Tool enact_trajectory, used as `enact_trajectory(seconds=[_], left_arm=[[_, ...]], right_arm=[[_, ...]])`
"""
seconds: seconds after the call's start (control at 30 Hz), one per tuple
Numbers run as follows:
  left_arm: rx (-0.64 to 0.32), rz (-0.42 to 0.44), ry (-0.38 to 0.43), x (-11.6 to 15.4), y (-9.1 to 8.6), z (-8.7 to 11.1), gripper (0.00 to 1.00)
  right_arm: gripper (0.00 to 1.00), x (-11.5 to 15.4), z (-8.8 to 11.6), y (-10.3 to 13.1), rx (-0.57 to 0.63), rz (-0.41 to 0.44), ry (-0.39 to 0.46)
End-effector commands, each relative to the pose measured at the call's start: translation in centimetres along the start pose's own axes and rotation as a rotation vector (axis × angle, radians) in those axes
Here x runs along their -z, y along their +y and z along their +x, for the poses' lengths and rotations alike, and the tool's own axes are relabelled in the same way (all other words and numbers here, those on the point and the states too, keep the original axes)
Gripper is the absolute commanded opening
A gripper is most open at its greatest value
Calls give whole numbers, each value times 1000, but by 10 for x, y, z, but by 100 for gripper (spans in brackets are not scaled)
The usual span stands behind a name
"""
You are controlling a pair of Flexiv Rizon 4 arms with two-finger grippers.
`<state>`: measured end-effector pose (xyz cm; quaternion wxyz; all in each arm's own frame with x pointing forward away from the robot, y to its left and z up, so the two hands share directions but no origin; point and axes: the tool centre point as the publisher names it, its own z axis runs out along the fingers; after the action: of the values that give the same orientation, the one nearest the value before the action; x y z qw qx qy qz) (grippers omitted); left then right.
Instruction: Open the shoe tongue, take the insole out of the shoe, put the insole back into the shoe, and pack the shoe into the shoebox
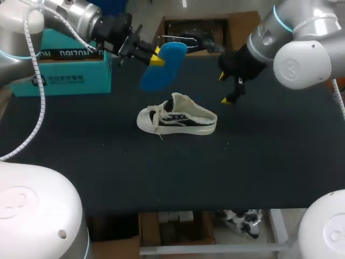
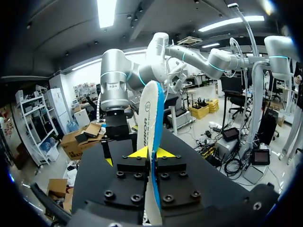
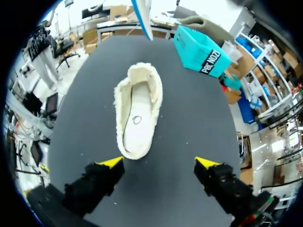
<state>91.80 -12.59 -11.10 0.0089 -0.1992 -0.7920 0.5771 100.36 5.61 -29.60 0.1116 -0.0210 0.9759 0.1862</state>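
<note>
A white shoe (image 1: 178,118) with dark stripes lies on its sole mid-table, toe pointing left, its mouth open (image 3: 138,111). My left gripper (image 1: 155,56) is shut on the blue insole (image 1: 163,65), holding it in the air behind and left of the shoe; in the left wrist view the insole (image 2: 150,142) stands on edge between the yellow tips. My right gripper (image 1: 226,89) hangs open, nothing between its fingers, just behind the shoe's heel, fingertips (image 3: 111,162) wide apart. The teal shoebox (image 1: 59,67) sits at the back left.
The black table mat (image 1: 242,162) spreads wide in front of and right of the shoe. An open brown cardboard box (image 1: 205,32) stands behind the table's far edge.
</note>
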Motion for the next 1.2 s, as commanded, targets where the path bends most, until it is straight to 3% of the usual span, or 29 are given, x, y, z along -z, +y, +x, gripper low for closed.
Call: enact_trajectory(seconds=[0.03,0.33,0.6,0.87,1.03,1.2], left_arm=[[7,19,-90,33,10,22,0],[16,57,-155,80,24,43,0],[62,91,-173,111,41,47,0],[62,91,-173,111,41,47,0],[62,91,-173,111,41,47,0],[44,135,-217,124,62,61,0]], right_arm=[[100,-11,-8,17,9,163,9],[100,-23,-13,45,33,236,0],[100,-34,-13,65,58,264,7],[100,-39,-11,75,67,287,8],[100,-43,-10,82,67,343,9],[100,-48,-9,90,57,372,4]])
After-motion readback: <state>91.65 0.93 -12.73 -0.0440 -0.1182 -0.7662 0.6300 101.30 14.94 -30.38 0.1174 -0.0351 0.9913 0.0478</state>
